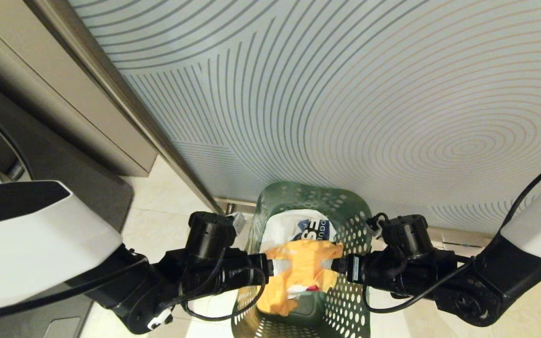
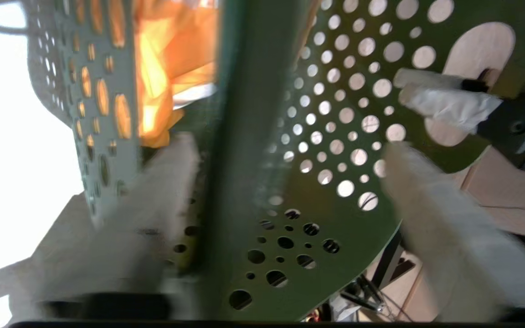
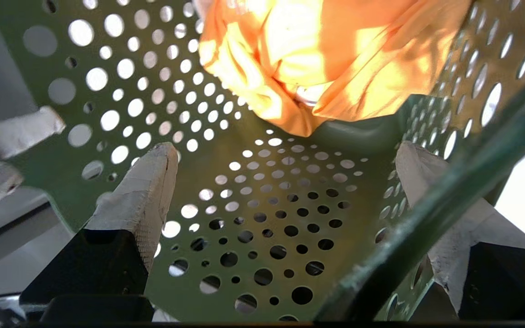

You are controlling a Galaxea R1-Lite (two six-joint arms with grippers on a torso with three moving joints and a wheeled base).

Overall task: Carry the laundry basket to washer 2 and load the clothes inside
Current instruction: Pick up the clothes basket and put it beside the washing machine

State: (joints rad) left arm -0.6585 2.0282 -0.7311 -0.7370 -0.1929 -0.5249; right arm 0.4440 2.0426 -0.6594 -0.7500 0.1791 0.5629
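The dark green perforated laundry basket (image 1: 345, 220) stands on the floor between my two arms. It holds an orange garment (image 1: 301, 272) on top of a white one with blue print (image 1: 298, 227). My left gripper (image 1: 270, 265) is open at the basket's left rim, one finger (image 2: 167, 182) inside and the other outside the wall (image 2: 244, 114). My right gripper (image 1: 338, 264) is open in the same way, straddling the right rim (image 3: 426, 218). A dark grey washer front (image 1: 64, 164) with a chrome door rim shows at far left. No number label shows on it, so I cannot tell whether it is washer 2.
A frosted glass wall with curved lines (image 1: 345, 94) rises just behind the basket, with a metal frame post (image 1: 125, 108) at its left. A beige panel (image 1: 40, 80) stands above the washer. Pale floor tiles (image 1: 158, 206) lie between the washer and the basket.
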